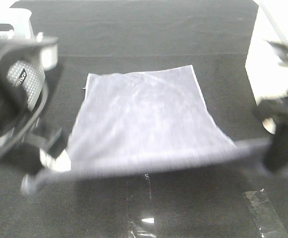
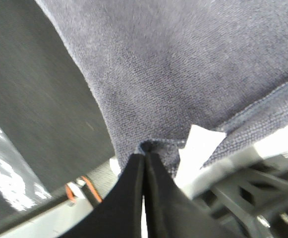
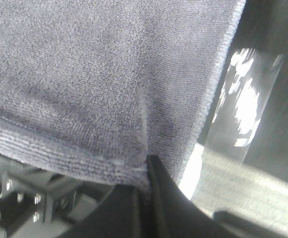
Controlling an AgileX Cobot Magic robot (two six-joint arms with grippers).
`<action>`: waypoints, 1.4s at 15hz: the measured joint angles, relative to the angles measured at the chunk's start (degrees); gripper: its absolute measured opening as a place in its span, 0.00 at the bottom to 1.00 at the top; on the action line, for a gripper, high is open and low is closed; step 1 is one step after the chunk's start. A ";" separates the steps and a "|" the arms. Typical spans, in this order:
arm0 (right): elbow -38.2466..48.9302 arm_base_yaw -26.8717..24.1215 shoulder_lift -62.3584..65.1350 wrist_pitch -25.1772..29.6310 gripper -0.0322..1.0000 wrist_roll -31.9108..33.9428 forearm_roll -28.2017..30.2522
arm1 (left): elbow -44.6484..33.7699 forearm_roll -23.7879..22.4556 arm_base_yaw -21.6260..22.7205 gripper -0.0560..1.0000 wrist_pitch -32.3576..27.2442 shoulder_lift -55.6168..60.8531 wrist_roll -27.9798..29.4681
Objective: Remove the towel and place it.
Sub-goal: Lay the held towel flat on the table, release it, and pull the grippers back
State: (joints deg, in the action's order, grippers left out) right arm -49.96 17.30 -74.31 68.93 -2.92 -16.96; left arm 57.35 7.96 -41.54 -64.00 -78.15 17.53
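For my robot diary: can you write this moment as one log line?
left gripper: shut on towel corner | right gripper: shut on towel corner | towel: stretched between them

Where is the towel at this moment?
Exterior high view: the towel covers the middle of the table, its near edge stretched between the left gripper and the right gripper.

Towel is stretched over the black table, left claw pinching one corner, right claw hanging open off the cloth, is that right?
Not quite. The right claw is shut on the towel, at its other near corner, as the right wrist view shows. The towel is stretched over the black table and the left claw pinches one corner.
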 joint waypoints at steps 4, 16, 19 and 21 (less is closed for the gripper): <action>6.76 0.00 6.65 0.63 0.03 0.00 -2.01 | -8.08 5.04 -6.82 0.05 1.78 2.46 4.47; 20.74 -0.63 8.08 0.74 0.03 1.66 3.32 | -18.39 11.80 -22.40 0.05 -1.72 2.75 17.07; 20.86 -0.63 8.08 0.74 0.03 1.72 3.32 | -19.14 11.75 -22.40 0.05 4.30 2.75 16.84; 20.86 -0.63 8.08 0.74 0.03 1.72 3.32 | -19.14 11.46 -22.40 0.05 5.79 2.75 16.90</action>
State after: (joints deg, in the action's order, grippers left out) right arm -29.11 16.67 -66.23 69.67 -1.20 -13.64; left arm 38.22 19.42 -63.94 -58.21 -75.40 34.43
